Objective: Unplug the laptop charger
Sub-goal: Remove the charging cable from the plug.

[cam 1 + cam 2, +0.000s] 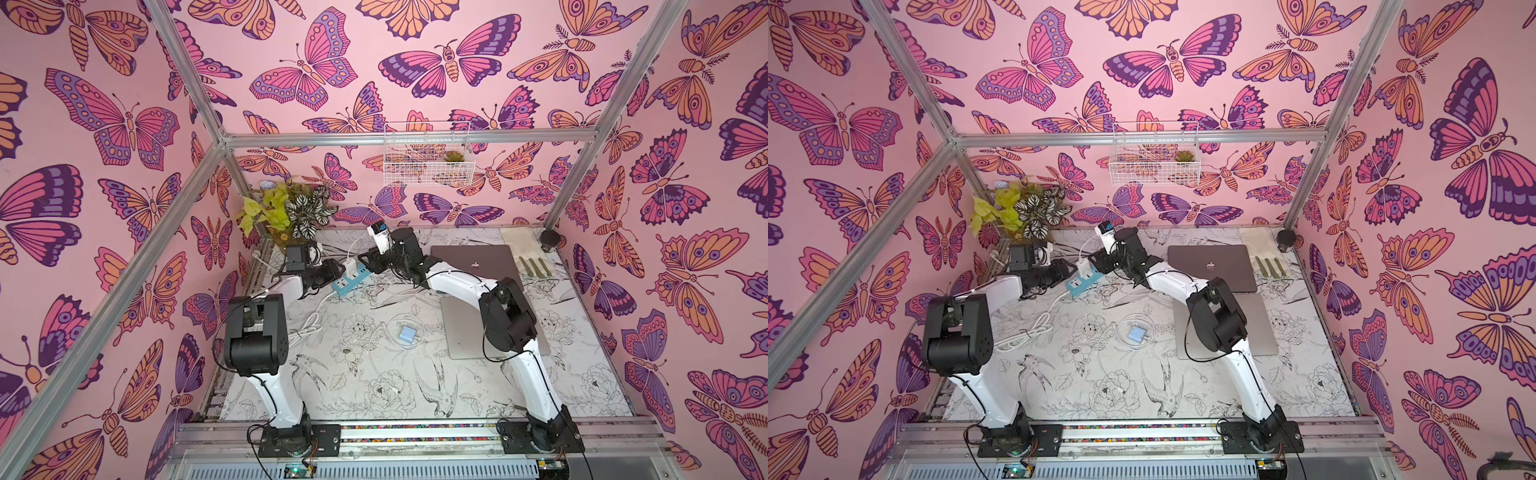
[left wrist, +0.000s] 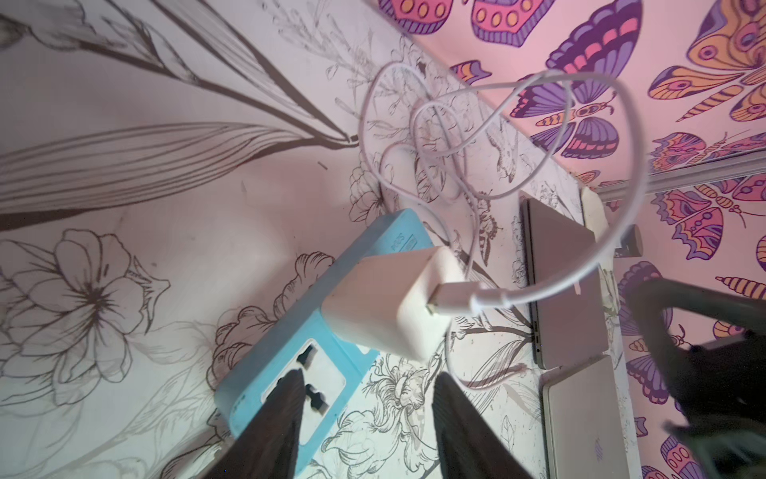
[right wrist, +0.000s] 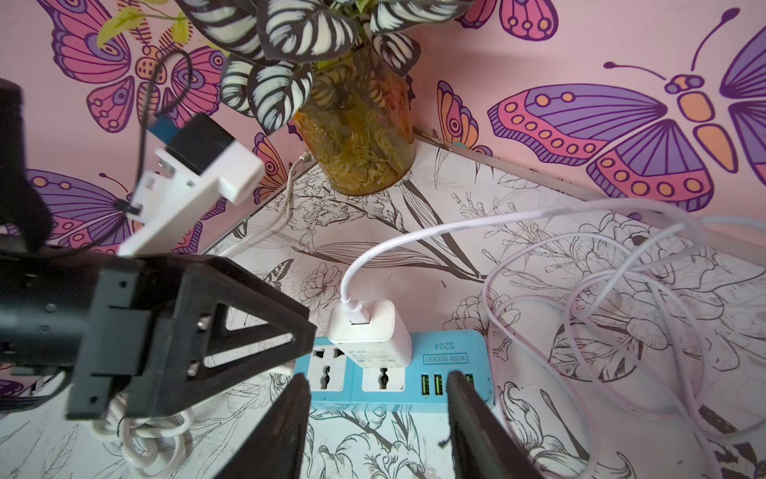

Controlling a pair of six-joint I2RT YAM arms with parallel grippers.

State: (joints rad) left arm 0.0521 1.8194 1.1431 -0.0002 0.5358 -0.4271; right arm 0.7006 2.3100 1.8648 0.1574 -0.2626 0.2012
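Left wrist view puts the white cube-shaped laptop charger (image 2: 393, 302) right ahead of my left pincer (image 2: 373, 423). It stands plugged into the pale blue plastic power strip (image 2: 385, 232), which lies flat on the flower-printed worktop (image 2: 124, 207). That pincer is spread and holds nothing. 1 of its fingers (image 2: 286, 410) hovers over the strip's free socket and the other hangs past the strip's edge, so the charger sits just beyond the gap, not inside it. The thin white cable (image 2: 634, 186) leaves the charger's outer face and loops loosely over the worktop near the closed grey laptop (image 2: 568, 290).

Seen from the right wrist, my right pincer (image 3: 379, 427) is spread and empty too. Its 2 fingers are lined up at the strip's long side, with the charger ahead of the gap between them.

In both top views my 2 arms meet at the strip from opposite sides, near the glass vase of leafy plants (image 3: 360, 137). I judge that split sensible: a strip this light would likely lift with the plug, so 1 pincer should pin it down while the other draws the charger off (straight along its pins, not sideways). The loose cable could snag a finger.
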